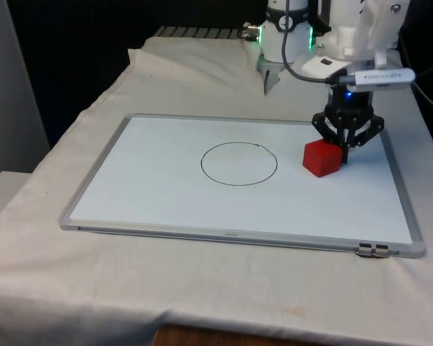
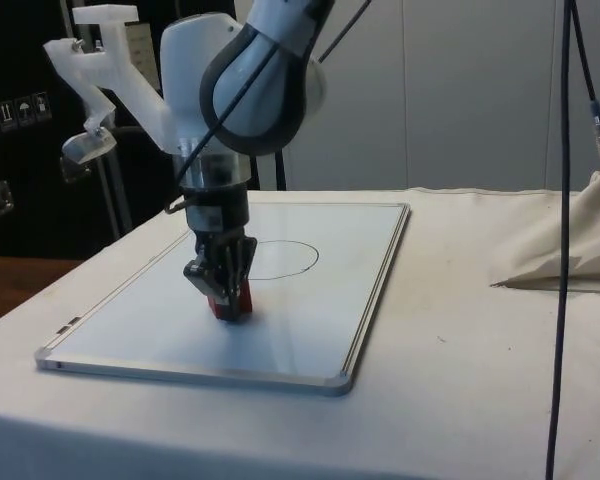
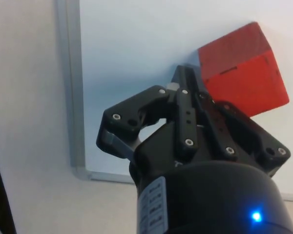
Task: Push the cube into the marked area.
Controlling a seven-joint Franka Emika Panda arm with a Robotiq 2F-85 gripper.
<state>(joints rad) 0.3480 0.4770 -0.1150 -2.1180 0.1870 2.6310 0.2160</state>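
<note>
One red cube (image 1: 322, 158). One whiteboard (image 1: 159, 198), with one circle (image 1: 239, 163) drawn on it. One pincer (image 1: 344, 148). One cloth (image 1: 94, 288) over one bench. One cable (image 2: 563, 250) hangs at the side.

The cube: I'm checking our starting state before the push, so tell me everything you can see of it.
The cube is plain red with matte, slightly scuffed faces and crisp edges. It sits flat on the whiteboard, turned at an angle to the board's frame, outside the drawn circle, on the front view's right of it. The gripper, fingers together, stands low right beside it, its tips at or against the cube's right side; actual contact is hard to confirm.
</note>
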